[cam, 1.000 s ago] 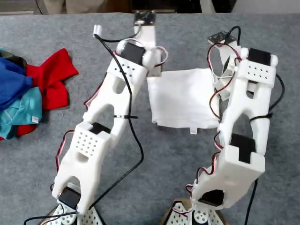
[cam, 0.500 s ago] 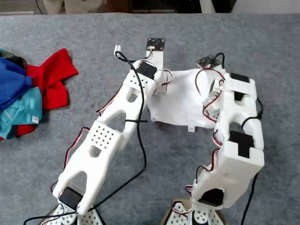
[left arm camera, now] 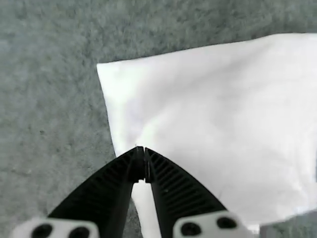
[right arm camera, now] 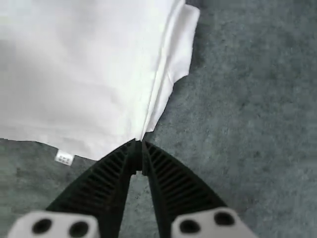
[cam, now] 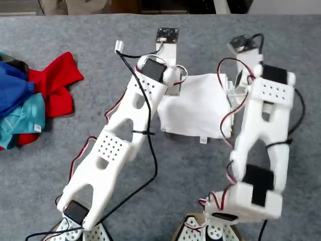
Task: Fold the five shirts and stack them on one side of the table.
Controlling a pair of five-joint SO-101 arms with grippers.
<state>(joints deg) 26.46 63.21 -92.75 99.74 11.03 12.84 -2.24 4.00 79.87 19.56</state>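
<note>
**Both arms stretch out over the folded shirt**

The white shirt (cam: 195, 108) lies folded into a rough rectangle mid-worktop (cam: 281, 40), between the two arms. Half a second ago both arms were already stretched out over the shirt. Now both have moved somewhat, and the shirt has barely shifted.

The left arm's fingers (left arm camera: 114, 183) are pressed together at the shirt's side edge, and the right arm's fingers (right arm camera: 109, 178) likewise at a corner. Whether either nips cloth, I cannot tell.

This fold looks nearly finished. The heap of coloured shirts (cam: 55, 80) at the worktop's left edge remains unfolded.
</note>
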